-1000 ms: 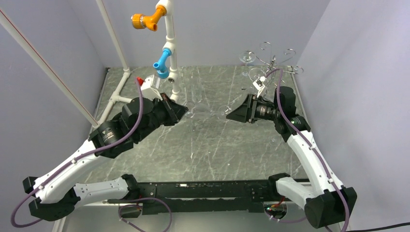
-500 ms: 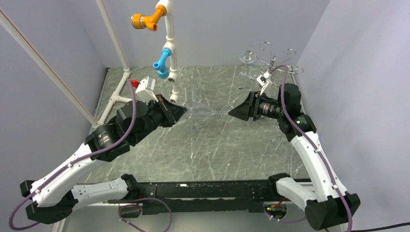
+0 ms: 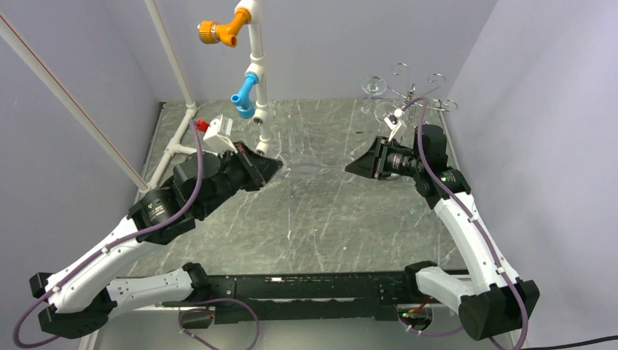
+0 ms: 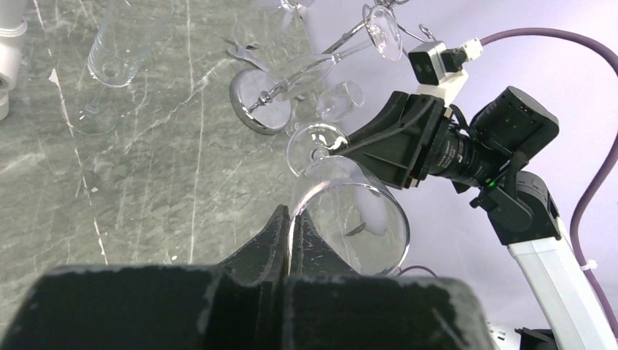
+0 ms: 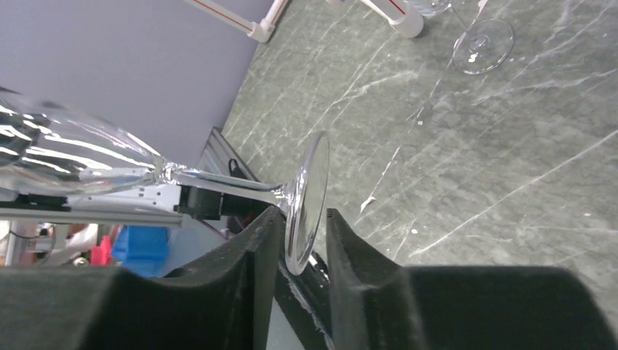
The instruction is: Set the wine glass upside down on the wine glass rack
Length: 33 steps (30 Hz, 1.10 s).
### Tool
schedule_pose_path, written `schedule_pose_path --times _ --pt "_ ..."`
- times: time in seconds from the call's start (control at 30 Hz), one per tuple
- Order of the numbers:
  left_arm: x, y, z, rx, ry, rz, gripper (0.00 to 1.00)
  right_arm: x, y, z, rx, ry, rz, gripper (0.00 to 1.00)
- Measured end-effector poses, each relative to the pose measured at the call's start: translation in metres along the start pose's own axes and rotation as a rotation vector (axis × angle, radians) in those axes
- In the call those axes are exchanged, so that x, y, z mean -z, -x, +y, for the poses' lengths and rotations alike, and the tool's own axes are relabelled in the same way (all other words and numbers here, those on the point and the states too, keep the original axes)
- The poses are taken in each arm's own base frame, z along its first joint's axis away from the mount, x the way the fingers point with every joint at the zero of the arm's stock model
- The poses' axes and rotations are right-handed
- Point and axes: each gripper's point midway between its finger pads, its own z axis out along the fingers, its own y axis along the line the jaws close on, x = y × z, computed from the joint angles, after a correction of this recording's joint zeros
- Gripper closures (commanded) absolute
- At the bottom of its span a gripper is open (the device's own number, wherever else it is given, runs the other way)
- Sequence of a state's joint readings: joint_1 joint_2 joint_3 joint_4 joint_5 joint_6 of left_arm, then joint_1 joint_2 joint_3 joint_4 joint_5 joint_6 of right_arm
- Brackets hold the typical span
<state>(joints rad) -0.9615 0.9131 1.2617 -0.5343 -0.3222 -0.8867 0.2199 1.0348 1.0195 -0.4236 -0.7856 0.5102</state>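
Observation:
A clear wine glass point(image 3: 313, 169) lies horizontal in the air between my two grippers. My left gripper point(image 3: 279, 169) is shut on the rim of its bowl point(image 4: 357, 219), the rim pinched between the fingers point(image 4: 273, 237). My right gripper point(image 3: 348, 169) straddles the glass's round foot point(image 5: 310, 193). Its fingers point(image 5: 251, 244) are slightly apart, with a gap showing on one side of the foot. The chrome wine glass rack point(image 3: 412, 95) stands at the back right behind the right arm. Its shiny round base point(image 4: 260, 106) and looping arms show in the left wrist view.
A white pipe frame with orange and blue fittings point(image 3: 253, 73) stands at the back left. A tall clear glass point(image 4: 120, 51) stands upright on the marble table near it, and its foot point(image 5: 481, 44) shows in the right wrist view. Other glasses are at the rack point(image 3: 373, 86).
The right gripper has shifted a little toward the back of the table. The left wrist rose slightly. Little has moved in the last half second.

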Motion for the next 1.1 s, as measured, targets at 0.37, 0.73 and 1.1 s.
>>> schedule_pose_path --times 0.37,0.73,1.1 --pt "0.001 -0.006 0.002 0.026 -0.019 0.007 0.23 0.005 0.013 0.002 0.073 -0.024 -0.006 1.0" --pt "0.053 0.002 0.022 0.043 -0.068 -0.048 0.01 0.114 0.076 0.023 0.922 -0.375 -0.116 1.0" --pt "0.065 0.005 0.048 0.006 0.005 -0.084 0.01 0.177 0.104 -0.05 1.255 -0.887 0.082 1.0"
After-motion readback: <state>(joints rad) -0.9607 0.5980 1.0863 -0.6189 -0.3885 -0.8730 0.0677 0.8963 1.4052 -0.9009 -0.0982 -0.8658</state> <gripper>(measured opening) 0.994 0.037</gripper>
